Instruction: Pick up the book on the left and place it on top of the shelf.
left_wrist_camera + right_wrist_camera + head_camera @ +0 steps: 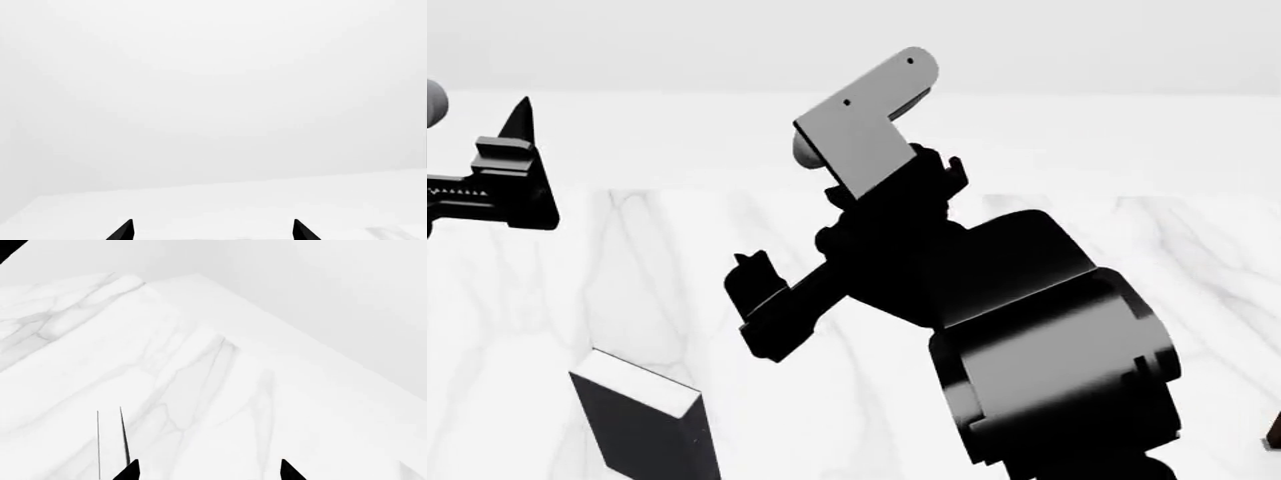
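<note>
The black book (641,420) stood upright on the marble table (1174,260), below and apart from the left gripper (212,231), whose jaws gaped empty, like the right gripper's (208,471).

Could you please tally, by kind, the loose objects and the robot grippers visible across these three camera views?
Black hardcover book with white page edges, standing on the white marble table: 1
Black robot grippers: 2, the left gripper and the right gripper, both with fingertips spread apart and nothing between them
Total: 3

A dark sliver at the head view's right edge is too cropped to identify.
</note>
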`<state>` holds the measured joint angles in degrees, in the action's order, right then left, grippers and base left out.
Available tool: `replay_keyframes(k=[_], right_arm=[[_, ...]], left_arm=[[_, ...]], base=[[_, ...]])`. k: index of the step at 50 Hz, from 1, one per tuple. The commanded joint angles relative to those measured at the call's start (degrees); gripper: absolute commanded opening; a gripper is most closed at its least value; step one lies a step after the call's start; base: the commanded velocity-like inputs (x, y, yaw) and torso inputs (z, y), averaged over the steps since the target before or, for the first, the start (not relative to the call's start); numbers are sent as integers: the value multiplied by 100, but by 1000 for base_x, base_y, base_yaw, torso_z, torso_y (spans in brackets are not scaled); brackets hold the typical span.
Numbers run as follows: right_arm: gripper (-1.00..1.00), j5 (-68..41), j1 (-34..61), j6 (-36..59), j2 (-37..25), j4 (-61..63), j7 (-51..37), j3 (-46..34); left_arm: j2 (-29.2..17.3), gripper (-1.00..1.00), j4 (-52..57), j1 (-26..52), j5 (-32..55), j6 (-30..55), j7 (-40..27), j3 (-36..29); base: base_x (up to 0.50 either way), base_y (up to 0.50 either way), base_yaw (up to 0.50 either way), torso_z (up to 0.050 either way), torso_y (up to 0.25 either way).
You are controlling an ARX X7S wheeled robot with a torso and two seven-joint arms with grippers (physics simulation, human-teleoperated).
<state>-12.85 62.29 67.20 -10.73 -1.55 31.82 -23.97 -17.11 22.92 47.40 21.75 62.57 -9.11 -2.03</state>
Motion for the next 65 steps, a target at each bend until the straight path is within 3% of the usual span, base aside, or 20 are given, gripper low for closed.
replay_keyframes(k=[1, 53, 65], right_arm=[[100, -105, -25, 43, 149, 39, 95, -89], [100, -353, -254, -1269, 905, -1713, -116, -643], [100, -515, -308, -1605, 992, -2179, -288, -1065]], left_arm=[[-6, 100, -11, -7, 30, 0, -14, -11], [-55, 100, -57, -36, 103, -85, -89, -104], [-78, 100, -68, -39, 126, -99, -99, -105]], base=[[0, 0, 0, 0, 0], [0, 0, 0, 0, 0], [0, 0, 0, 0, 0]])
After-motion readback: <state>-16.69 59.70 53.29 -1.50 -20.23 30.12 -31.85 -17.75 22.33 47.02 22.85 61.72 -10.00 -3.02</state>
